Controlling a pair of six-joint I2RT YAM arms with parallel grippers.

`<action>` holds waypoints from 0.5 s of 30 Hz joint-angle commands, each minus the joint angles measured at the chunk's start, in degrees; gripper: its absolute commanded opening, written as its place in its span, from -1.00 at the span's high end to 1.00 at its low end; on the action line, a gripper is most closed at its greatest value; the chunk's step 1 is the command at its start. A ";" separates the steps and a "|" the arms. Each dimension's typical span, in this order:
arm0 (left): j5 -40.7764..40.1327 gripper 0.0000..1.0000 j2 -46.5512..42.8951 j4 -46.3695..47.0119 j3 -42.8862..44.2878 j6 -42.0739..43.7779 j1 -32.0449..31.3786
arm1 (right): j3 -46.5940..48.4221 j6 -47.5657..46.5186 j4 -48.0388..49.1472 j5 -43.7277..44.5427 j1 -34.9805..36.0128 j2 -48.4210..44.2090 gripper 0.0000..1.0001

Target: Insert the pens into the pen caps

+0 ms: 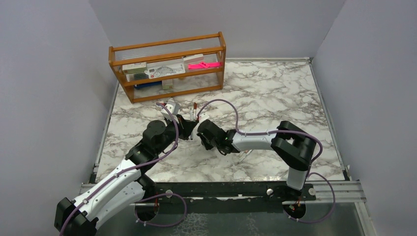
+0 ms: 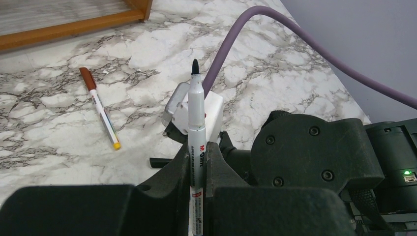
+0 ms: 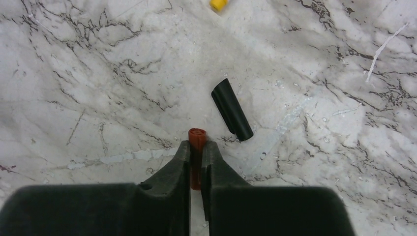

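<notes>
The left gripper (image 2: 197, 151) is clamped on a white marker (image 2: 195, 105) whose bare black tip points away from the wrist. The right gripper (image 3: 195, 150) pinches a red-brown cap (image 3: 197, 135), open end forward. Both arms reach inward and meet nose to nose on the tabletop's (image 1: 275, 93) left half, short of the wooden rack (image 1: 223, 64) at the far left corner. A black cap (image 3: 232, 110) lies loose just beyond the right fingers. A capped pen (image 2: 101, 109) lies toward the rack. A yellow stub (image 3: 218, 4) is cut off by the frame edge. From overhead, only the right grip is hidden between the wrists.
</notes>
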 commanded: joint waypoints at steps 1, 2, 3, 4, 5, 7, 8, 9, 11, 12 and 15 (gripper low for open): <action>1.48 1.00 -0.42 1.10 -0.47 -0.65 0.14 | -2.82 1.37 -2.17 -1.98 0.18 -0.53 0.96; 1.53 1.00 -0.57 1.02 -0.50 -0.73 0.13 | -3.14 1.71 -1.80 -2.16 0.17 -0.81 0.97; 1.68 1.00 -0.62 1.00 -0.52 -0.86 0.14 | -3.48 2.05 -1.54 -2.13 0.16 -1.15 0.97; 1.95 1.00 -0.71 1.02 -0.45 -1.14 0.14 | -3.92 2.53 -1.32 -2.03 0.19 -1.66 0.97; 2.33 1.00 -0.78 1.16 -0.42 -1.48 0.10 | -4.43 3.19 -0.90 -1.80 0.18 -2.65 0.97; 2.16 1.00 -1.03 1.47 -0.62 -3.57 0.14 | -5.52 5.03 -0.31 -0.38 0.09 -5.31 0.97; 1.76 1.00 -1.25 2.36 -1.10 -5.14 0.14 | -6.10 6.29 -0.23 0.47 0.11 -7.18 0.97; 2.41 1.00 -1.47 4.00 -1.72 -6.52 0.17 | -6.99 7.42 0.20 1.63 0.15 -9.12 0.97; 5.64 1.00 -1.20 8.17 -2.85 -9.56 0.18 | -8.78 9.72 2.00 4.02 -0.06 -13.70 0.97; 8.18 1.00 -0.59 11.29 -3.74 -11.34 0.22 | -9.55 11.07 2.97 5.22 -0.46 -16.48 0.97; 13.88 1.00 2.45 21.18 -6.68 -17.19 0.15 | -12.20 15.59 7.07 7.48 -2.56 -22.54 0.97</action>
